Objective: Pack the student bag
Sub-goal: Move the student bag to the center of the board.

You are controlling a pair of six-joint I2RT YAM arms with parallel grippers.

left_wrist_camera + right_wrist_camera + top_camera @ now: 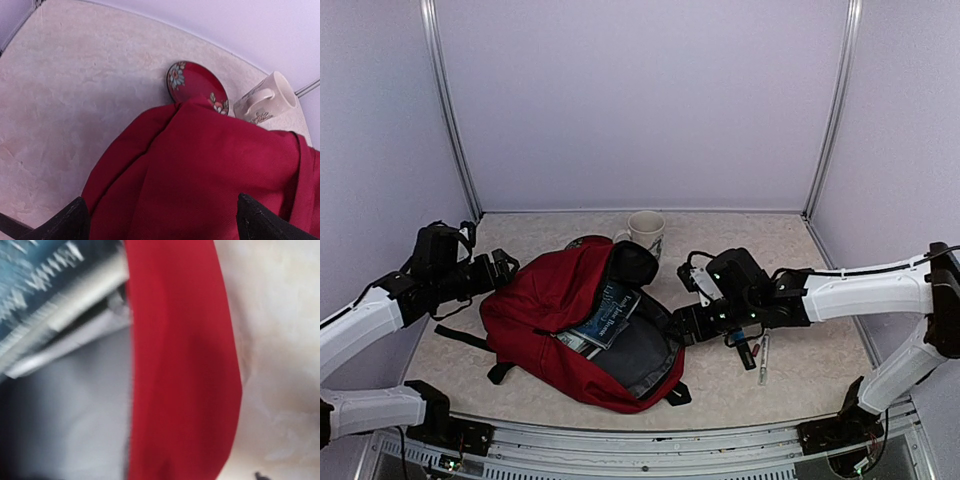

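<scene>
The student bag [560, 300] is laid open in the middle of the worktop [770, 250], and its grey inside is shown. 1 blue book [608, 315] is seen poking out of it. The left hand [506, 267] is held wide at the bag's left side, with nothing in it. The right hand [688, 318] is placed at the bag's right rim; it is fairly wide open. 1 mug [645, 232] is seen just behind the bag, and 1 red plate [192, 85] is partly covered by it.

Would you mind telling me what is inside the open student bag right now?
A blue book with pale lettering lies in the mouth of the student bag, on its grey lining. Anything deeper is covered by the red fabric.
</scene>
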